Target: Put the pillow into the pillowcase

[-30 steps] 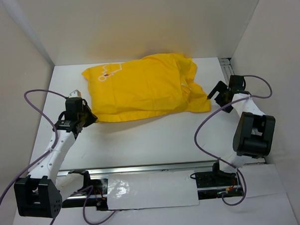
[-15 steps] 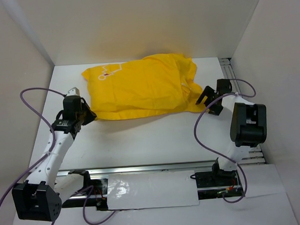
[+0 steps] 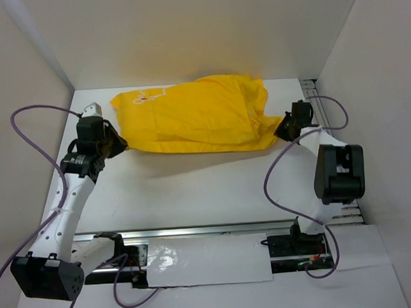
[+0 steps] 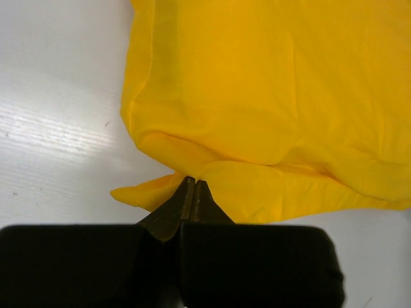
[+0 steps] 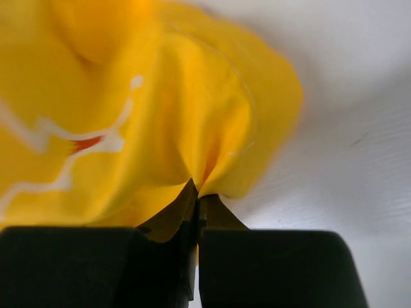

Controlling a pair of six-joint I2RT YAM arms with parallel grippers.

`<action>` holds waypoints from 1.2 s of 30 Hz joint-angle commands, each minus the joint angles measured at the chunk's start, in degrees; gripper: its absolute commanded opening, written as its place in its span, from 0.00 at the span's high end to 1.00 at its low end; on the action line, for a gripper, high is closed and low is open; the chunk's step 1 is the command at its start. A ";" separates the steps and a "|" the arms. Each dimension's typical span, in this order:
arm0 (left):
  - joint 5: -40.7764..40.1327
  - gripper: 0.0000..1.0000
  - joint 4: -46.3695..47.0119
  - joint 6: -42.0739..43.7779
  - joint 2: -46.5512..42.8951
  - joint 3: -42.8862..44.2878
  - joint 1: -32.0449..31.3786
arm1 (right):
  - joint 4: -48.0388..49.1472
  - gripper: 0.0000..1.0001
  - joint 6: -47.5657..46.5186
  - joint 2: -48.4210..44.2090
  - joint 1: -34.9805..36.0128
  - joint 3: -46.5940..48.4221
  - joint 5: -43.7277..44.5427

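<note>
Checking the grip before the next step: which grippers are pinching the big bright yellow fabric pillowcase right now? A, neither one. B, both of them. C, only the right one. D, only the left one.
B: the left gripper and the right gripper each have their jaws closed on a fold, at opposite ends of the bright yellow fabric pillowcase.

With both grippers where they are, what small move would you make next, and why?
Probably raise both together a little: the left gripper and right gripper are each shut on fabric at opposite ends of the bulging pillowcase, and no pillow shows outside it.
</note>
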 commanded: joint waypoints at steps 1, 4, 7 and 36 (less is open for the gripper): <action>-4.91 1.00 1.02 2.94 -0.20 11.93 0.03 | 3.73 1.00 -3.67 -16.09 0.49 5.90 8.86; -9.30 1.00 -2.84 5.83 -0.20 24.14 0.03 | 0.13 1.00 -7.10 -22.88 0.49 15.03 16.68; -12.21 1.00 -6.02 9.87 1.02 38.29 0.03 | -1.29 1.00 -10.88 -25.88 -0.04 24.71 23.02; -11.26 1.00 -5.16 6.28 7.93 30.07 -0.50 | -9.27 0.00 -22.93 -12.23 -0.04 31.45 7.12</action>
